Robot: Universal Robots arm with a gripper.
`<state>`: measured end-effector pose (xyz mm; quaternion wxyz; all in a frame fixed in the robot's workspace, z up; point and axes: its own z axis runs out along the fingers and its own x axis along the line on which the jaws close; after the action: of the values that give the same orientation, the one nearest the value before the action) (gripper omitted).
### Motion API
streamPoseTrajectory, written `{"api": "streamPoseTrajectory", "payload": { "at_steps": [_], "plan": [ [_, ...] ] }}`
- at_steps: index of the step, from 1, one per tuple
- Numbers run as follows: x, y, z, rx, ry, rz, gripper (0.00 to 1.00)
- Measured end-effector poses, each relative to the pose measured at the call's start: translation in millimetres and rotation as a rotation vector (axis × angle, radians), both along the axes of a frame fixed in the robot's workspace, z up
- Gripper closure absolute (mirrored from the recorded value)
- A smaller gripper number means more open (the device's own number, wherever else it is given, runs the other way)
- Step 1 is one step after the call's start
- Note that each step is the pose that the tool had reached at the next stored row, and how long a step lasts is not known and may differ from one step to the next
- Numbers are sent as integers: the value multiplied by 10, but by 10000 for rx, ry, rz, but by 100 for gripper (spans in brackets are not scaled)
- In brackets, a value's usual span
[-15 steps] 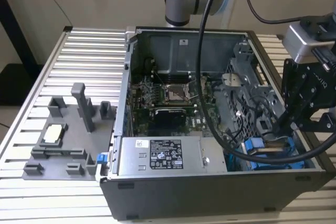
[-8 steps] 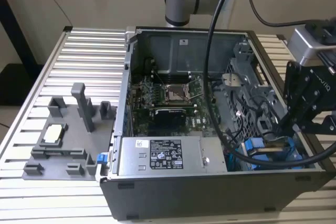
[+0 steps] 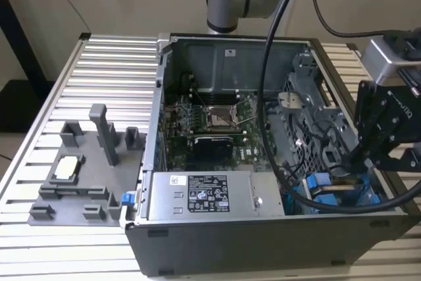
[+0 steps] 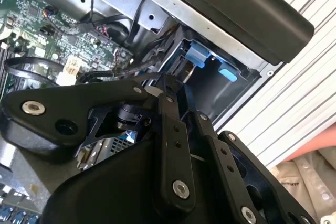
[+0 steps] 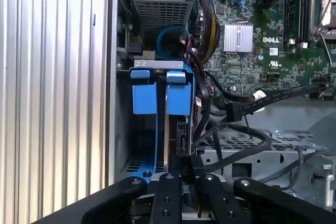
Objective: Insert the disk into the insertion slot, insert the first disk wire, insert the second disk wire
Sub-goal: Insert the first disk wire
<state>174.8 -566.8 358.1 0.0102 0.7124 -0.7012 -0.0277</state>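
Disk point(image 5: 177, 100), a flat silver-grey drive in a bright blue plastic carrier, seems seated edge-on just ahead of the black tool point(image 5: 187, 171). It is likely rigid, dense and shock-sensitive, best gripped by the carrier's edges. The tool's opening is narrow.

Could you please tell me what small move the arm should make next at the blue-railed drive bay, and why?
Probably a short, slow advance straight into the insertion slot. In the first wrist view the pincer sits at its mouth, in line with the blue rails, and black cables crowd one side, so drifting sideways could snag.
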Motion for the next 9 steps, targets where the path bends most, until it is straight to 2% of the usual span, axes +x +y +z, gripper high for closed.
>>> {"api": "streamPoseTrajectory", "payload": {
  "at_steps": [2, 4, 9],
  "plan": [
    [15, 0, -20, 1, 67, -24, 81],
    [35, 0, -38, 0, 105, -44, 81],
    [109, 0, -72, 35, 150, -57, 81]
  ]
}}
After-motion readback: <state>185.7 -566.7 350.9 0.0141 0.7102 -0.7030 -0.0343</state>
